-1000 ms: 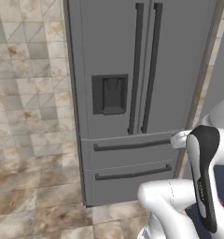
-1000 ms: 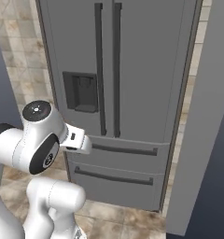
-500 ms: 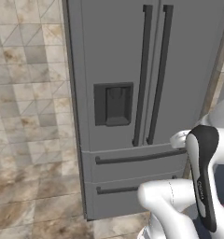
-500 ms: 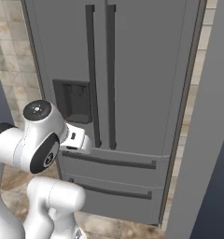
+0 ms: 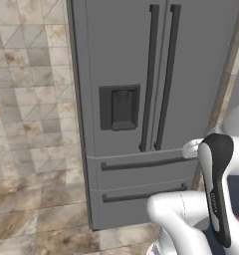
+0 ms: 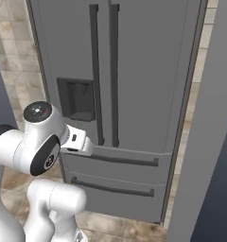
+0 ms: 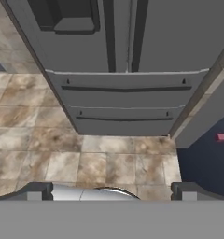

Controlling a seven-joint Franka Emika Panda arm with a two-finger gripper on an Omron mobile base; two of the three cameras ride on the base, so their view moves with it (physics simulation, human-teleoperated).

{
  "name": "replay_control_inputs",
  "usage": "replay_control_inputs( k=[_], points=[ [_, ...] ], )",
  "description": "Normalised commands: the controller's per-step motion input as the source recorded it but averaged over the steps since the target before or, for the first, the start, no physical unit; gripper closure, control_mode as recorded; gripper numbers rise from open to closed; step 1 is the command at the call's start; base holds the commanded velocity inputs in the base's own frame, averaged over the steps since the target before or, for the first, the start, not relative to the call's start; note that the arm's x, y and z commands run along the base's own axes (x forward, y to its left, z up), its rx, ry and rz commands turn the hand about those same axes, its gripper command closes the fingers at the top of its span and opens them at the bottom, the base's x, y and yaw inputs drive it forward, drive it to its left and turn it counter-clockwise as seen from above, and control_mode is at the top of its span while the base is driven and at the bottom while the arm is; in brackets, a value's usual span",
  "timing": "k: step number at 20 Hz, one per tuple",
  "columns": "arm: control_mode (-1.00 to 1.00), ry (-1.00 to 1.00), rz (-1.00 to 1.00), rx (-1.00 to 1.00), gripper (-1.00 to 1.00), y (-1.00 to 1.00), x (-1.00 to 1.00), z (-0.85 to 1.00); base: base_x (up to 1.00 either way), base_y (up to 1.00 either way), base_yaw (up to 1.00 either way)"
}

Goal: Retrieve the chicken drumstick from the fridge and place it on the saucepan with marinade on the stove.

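Straight ahead of you stands the fridge (image 5: 156,99), its doors closed, taking up the middle and right of the left base view. At the far left of that frame runs a wall of beige tiles (image 5: 27,99), with mottled brown floor tiles (image 5: 37,219) below it at the lower left. Moving right, the dark dispenser panel (image 5: 119,107) sits at mid-height on the left door, just left of the two long dark vertical handles (image 5: 150,74) that run side by side down the centre seam. Beneath the doors lie two drawers (image 5: 141,184), each with a dark horizontal bar. At the lower right, your white arm (image 5: 216,194) rises in front of the fridge's right edge.

From the right base view you see the arm (image 6: 39,142) at the lower left, the fridge (image 6: 144,71) at centre, and a grey panel (image 6: 205,142) beside it at the right.

The hand view looks down on the floor (image 7: 86,158) and the fridge's lower drawers (image 7: 125,100); a small red object (image 7: 220,137) lies on the dark area at the right. The jaws (image 7: 111,193) stand released, wide apart, with nothing between the finger tips (image 7: 37,191) at the bottom edge, well apart from the fridge.
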Motion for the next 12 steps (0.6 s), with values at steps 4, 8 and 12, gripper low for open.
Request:
replay_control_inputs(
  k=[4, 8, 12],
  points=[
    [1.0, 0.0, 0.0, 0.0, -1.0, 0.0, 0.0, 0.0, -0.55, 0.0, 0.0],
    [1.0, 0.0, 0.0, 0.0, -1.0, 0.0, 0.0, 0.0, -0.08, 0.0, 0.0],
    [-1.0, 0.0, 0.0, 0.0, -1.0, 0.0, 0.0, 0.0, 0.0, 0.0, 0.0]
  ],
)
